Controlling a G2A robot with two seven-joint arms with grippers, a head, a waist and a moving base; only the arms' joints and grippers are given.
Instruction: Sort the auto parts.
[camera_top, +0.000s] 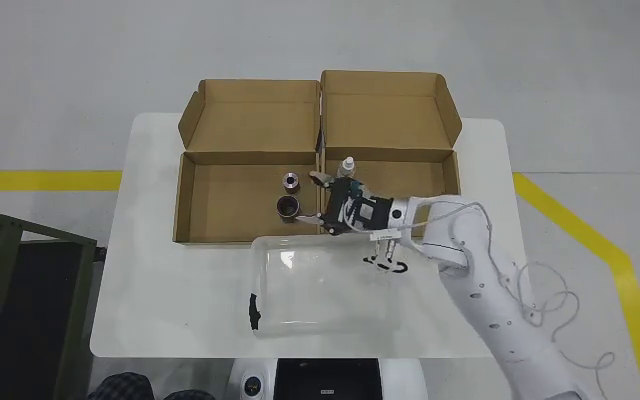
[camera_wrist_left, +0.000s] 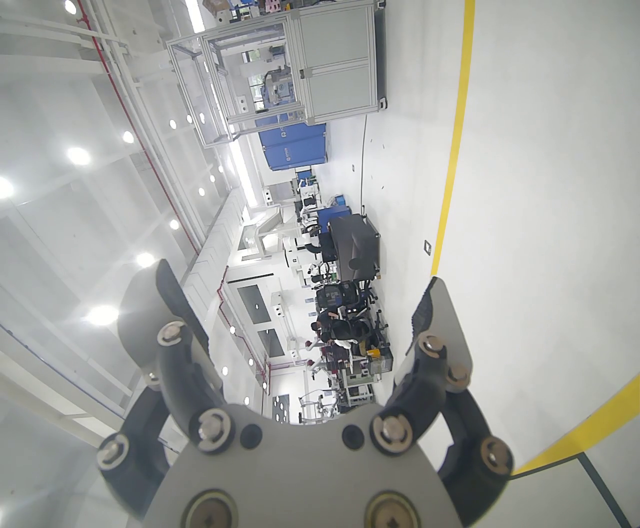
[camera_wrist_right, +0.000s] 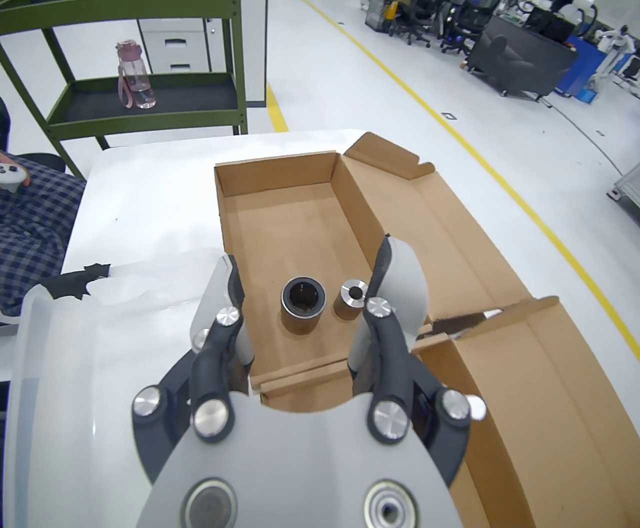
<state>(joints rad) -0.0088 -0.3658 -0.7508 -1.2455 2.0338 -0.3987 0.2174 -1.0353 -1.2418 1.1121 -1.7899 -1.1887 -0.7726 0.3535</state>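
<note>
Two open cardboard boxes stand side by side at the back of the white table. The left box holds a dark ring-shaped sleeve and a small silver cylinder, both upright. A small white part stands in the right box. My right gripper hangs open and empty over the middle walls where the boxes meet, just short of the two metal parts. My left gripper is open and empty, pointing out at the room.
A clear plastic bin with a strip of black tape sits in front of the boxes, under the right arm. A green shelf stands off the table's left side. The box lids lie open at the back.
</note>
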